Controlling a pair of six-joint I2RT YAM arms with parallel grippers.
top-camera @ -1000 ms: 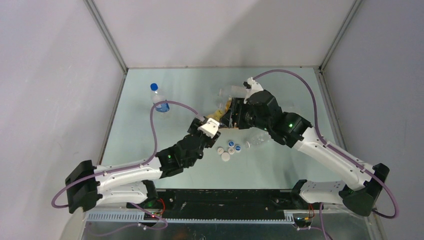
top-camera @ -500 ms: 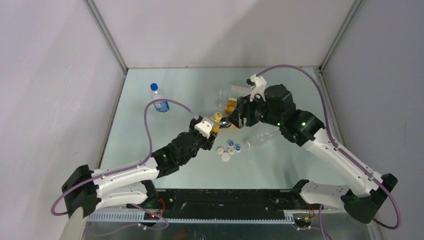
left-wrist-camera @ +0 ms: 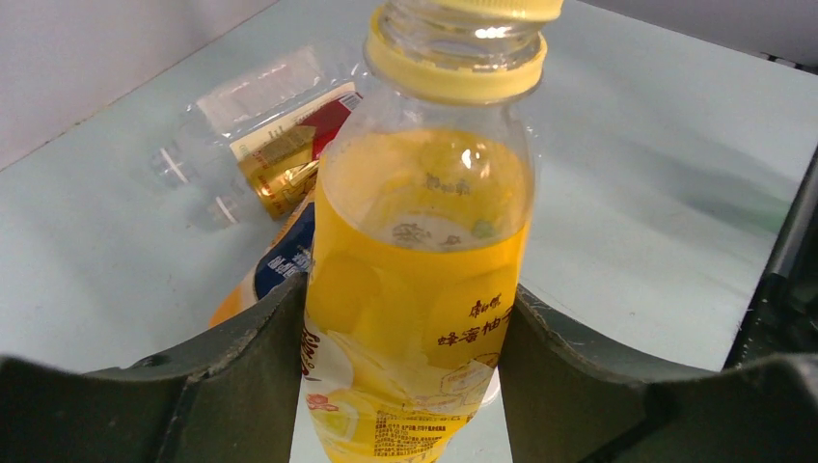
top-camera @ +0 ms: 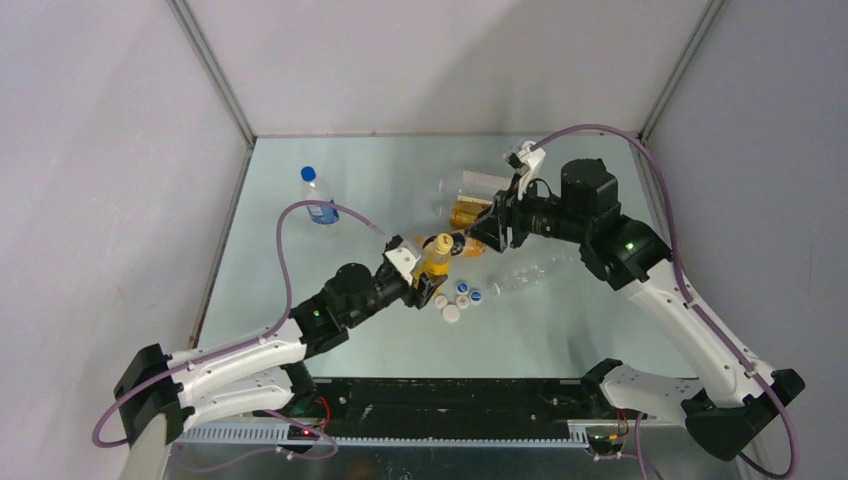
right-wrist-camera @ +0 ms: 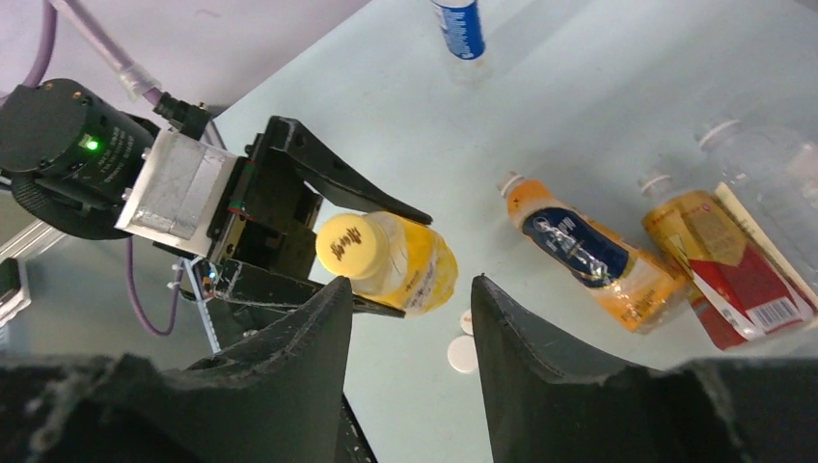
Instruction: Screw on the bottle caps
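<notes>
My left gripper (top-camera: 424, 278) (left-wrist-camera: 410, 333) is shut on the orange-yellow bottle (top-camera: 437, 262) (left-wrist-camera: 420, 289) and holds it upright well above the table. A yellow cap (right-wrist-camera: 349, 246) (top-camera: 441, 242) sits on its neck. My right gripper (top-camera: 497, 228) (right-wrist-camera: 410, 304) hovers to the right of and above that cap, open, with nothing between its fingers. Several loose white and blue bottle caps (top-camera: 460, 297) lie on the table beside the held bottle.
An orange bottle with a dark-blue label (right-wrist-camera: 579, 253) and one with a gold-and-red label (right-wrist-camera: 723, 260) lie uncapped behind. Clear bottles lie at the back (top-camera: 470, 182) and at the right (top-camera: 530, 272). A blue-capped bottle (top-camera: 316, 197) stands far left.
My left gripper has brought the orange-yellow bottle nearer and to the right, beside the loose caps. My right gripper has risen and moved slightly to the right.
</notes>
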